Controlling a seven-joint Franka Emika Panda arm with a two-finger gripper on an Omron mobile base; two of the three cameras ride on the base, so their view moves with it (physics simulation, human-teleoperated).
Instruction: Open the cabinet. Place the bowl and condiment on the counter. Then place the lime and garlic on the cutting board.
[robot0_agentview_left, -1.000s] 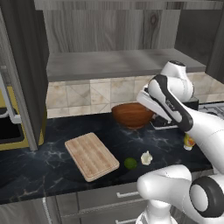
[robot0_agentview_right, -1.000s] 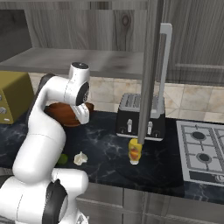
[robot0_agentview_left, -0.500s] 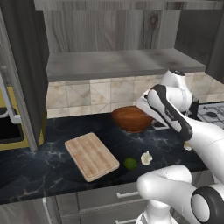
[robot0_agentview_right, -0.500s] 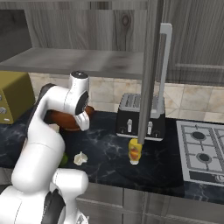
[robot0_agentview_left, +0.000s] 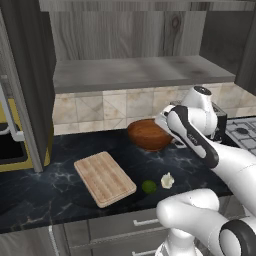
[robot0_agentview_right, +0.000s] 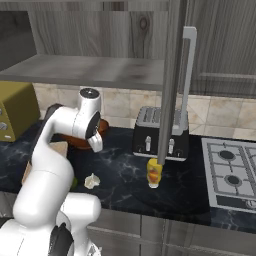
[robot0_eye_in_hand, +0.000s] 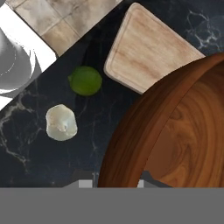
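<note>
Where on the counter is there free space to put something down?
The cutting board is bare, and so is the counter left of it. Another free patch lies between garlic and condiment. It is crowded around the bowl, lime and toaster.

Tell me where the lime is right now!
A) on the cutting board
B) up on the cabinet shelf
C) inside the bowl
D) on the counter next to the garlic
D: the lime lies on the black counter just off the cutting board's corner, with the garlic close beside it; the hand view shows the same pair apart from the bowl.
</note>
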